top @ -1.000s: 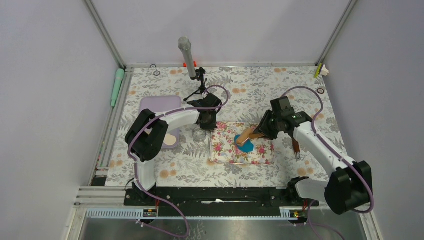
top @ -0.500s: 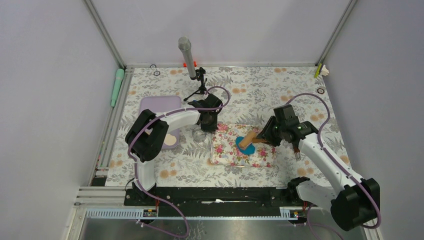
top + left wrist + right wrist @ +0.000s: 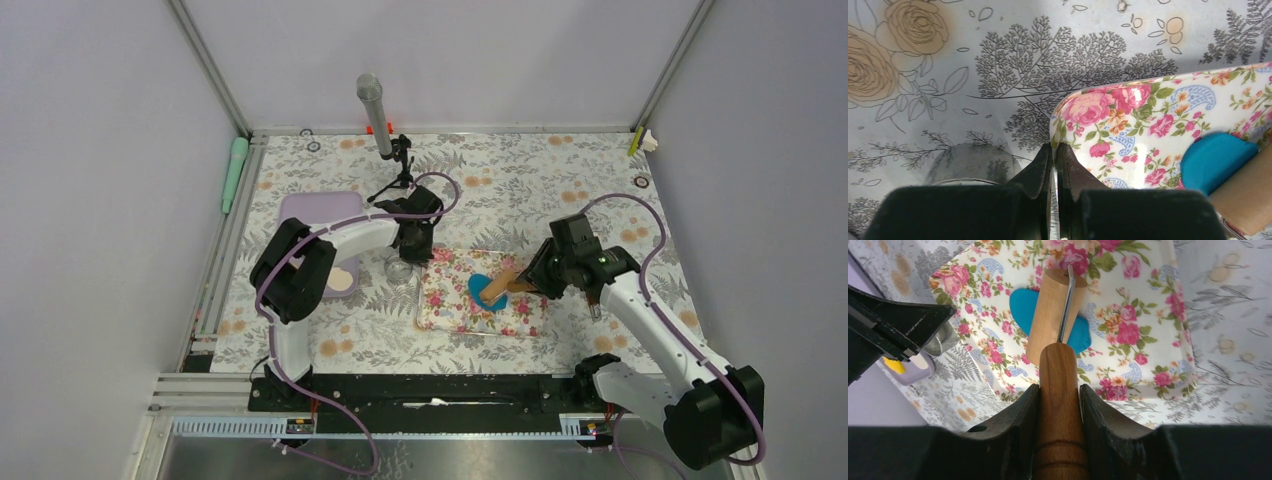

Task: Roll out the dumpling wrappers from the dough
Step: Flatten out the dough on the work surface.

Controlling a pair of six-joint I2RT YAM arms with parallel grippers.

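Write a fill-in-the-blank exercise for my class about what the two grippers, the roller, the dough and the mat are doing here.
1. The right gripper is shut on the roller's wooden ___.
2. The roller's drum rests on the ___ dough.
3. The left gripper pinches the edge of the floral ___.

Missing words: handle; blue; mat

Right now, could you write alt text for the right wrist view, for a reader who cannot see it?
The right gripper holds the handle of a wooden roller, whose drum lies on a flattened piece of bright blue clay dough. Both sit on a floral pink mat.
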